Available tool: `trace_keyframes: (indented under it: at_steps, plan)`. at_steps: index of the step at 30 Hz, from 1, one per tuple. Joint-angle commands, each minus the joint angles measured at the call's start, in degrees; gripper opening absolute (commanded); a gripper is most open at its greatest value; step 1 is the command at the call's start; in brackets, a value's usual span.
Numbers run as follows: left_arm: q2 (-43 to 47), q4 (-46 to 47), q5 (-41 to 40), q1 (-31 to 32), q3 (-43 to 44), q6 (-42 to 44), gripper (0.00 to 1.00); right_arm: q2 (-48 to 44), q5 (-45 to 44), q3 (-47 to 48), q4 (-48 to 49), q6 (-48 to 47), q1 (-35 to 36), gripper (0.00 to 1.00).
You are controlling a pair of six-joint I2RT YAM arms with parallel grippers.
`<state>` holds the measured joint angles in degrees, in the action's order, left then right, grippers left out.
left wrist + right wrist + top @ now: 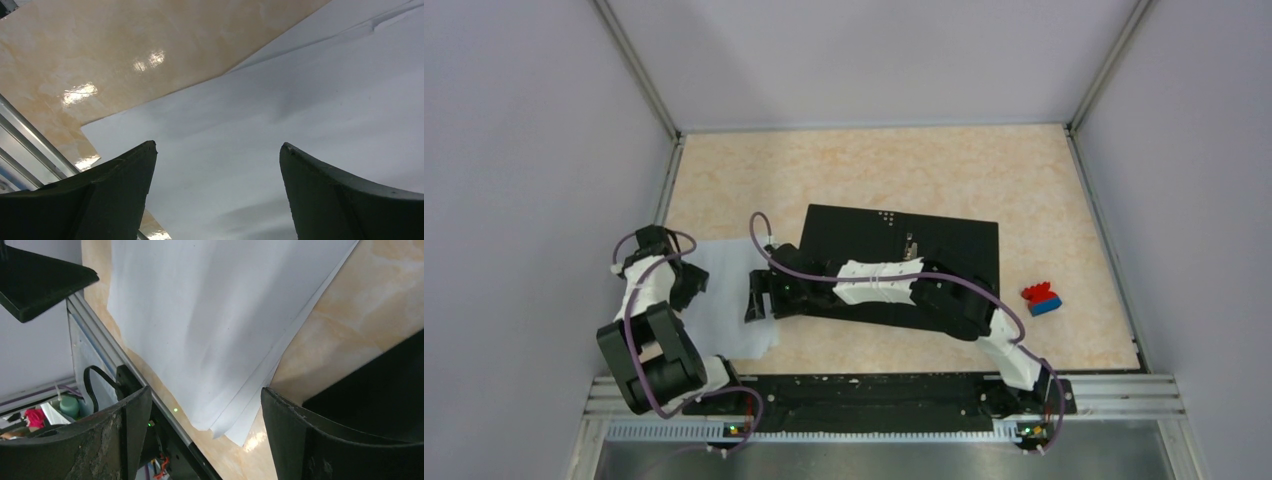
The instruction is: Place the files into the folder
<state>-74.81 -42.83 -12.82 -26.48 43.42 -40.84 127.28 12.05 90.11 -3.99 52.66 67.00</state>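
The papers lay flat by the left edge of the table, toward its near left corner. A strip of bare top separated them from the folder, which lay open, black side up, at the middle. The left gripper hovered wide open over the sheets, and the right gripper gaped at their folder-side edge. The grab probably needed one gripper to pin while the other lifted every sheet together. There was one stack with about three edges fanned, one folder, and one block.

top: overhead, far | wrists: close, downward | shared: files
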Motion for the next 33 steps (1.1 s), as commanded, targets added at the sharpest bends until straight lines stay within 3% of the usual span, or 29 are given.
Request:
trace_keyframes:
  at_steps: [1, 13, 17, 23, 27, 33]
  plan:
    - [-0.9, 1.5, 1.3, -0.3, -0.6, -0.8, 0.98, 4.6, -1.7, 3.1, -0.1, 0.2, 0.5, 0.80]
    - [-3.9, 3.1, 4.7, -0.3, -2.0, -0.3, 0.97, 8.0, 5.7, 6.6, 10.5, 1.3, -3.2, 0.80]
    - [-4.6, 3.7, 6.5, -0.3, -2.2, 0.0, 0.96, 7.6, 5.6, 7.1, 10.6, 1.4, -4.2, 0.79]
    - [-4.2, 2.2, 9.0, -0.2, 0.9, 0.4, 0.95, 5.3, -2.1, 8.3, 2.8, -1.9, -6.2, 0.79]
    - [-1.4, -1.2, 3.1, -0.1, 8.9, 0.5, 0.97, 6.8, -2.0, 11.1, 1.4, -2.8, -8.7, 0.80]
    - [-3.2, 2.0, -8.3, -0.9, 13.9, 0.2, 0.99, 11.2, -1.1, 17.4, -1.0, -6.1, -9.5, 0.80]
